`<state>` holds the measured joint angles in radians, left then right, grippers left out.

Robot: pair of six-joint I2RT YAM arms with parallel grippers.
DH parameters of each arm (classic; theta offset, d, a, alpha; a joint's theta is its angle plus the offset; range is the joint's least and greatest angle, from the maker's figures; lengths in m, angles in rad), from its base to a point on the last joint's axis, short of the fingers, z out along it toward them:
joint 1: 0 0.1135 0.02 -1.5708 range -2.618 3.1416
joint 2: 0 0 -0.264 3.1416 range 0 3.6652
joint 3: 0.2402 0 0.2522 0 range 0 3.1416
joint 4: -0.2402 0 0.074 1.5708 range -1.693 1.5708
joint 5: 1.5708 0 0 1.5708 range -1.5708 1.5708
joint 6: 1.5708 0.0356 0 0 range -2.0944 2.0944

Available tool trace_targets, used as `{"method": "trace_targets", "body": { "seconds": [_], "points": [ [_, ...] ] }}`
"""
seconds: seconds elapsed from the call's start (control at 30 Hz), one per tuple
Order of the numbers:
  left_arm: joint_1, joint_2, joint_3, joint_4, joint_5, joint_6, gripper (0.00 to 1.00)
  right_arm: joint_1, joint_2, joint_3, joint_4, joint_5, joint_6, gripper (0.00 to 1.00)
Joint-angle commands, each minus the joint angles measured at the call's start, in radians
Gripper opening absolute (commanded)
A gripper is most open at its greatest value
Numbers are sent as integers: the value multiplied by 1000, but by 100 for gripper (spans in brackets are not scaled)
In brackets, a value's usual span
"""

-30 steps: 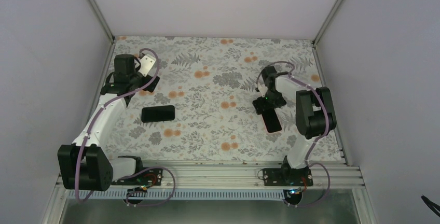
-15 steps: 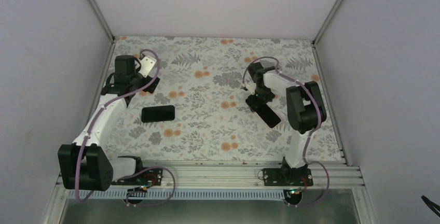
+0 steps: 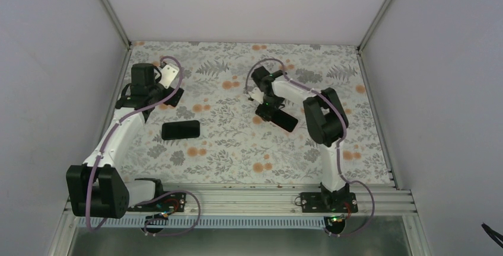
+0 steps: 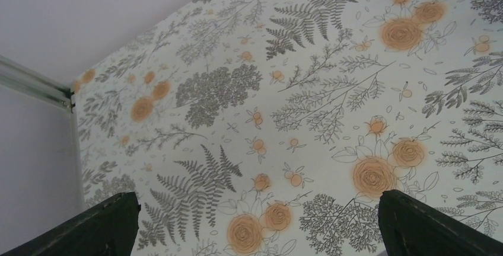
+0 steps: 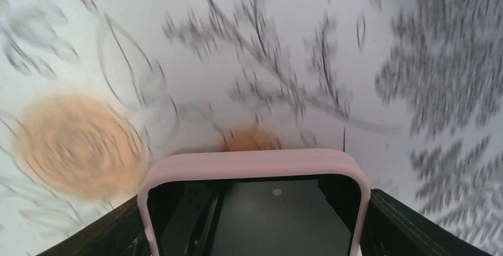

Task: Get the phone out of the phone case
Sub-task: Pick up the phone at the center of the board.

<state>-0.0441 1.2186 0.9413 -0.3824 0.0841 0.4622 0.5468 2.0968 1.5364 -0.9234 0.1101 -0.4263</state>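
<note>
Right pincer [image 3: 275, 113] at one end of a dark phone [image 3: 287, 121] over the floral table [image 3: 225, 146], black slab [image 3: 180, 130] well apart.

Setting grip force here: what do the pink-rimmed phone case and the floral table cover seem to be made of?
Pink-rimmed phone case: probably silicone or soft plastic, matte; its thick rounded rim shows no glare. The dark panel inside it is glossy and reflective. Floral table cover: smooth printed sheet, paper or vinyl, cannot tell.

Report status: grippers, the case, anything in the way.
Left gripper open, empty. Right gripper shut on pink case, mid-table. Black slab flat on mat near left arm, untouched.
</note>
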Motion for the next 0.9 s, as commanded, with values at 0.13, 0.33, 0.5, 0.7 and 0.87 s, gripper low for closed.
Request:
{"method": "trace_targets", "body": {
  "seconds": [0.13,0.33,0.5,0.7,0.87],
  "points": [
    [-5,28,33,0,64,-1,100,31,108,107,9,-102,-28,100],
    [-6,37,23,9,74,-1,100,7,-79,-136,105,-86,-67,100],
    [-5,59,20,24,91,-8,100,-58,-163,-284,151,-90,-79,100],
    [-5,68,28,27,88,-7,100,-122,-223,-336,165,-133,-107,100],
    [-4,55,15,30,71,-1,100,-128,-259,-383,161,-122,-113,100]
  ]
}}
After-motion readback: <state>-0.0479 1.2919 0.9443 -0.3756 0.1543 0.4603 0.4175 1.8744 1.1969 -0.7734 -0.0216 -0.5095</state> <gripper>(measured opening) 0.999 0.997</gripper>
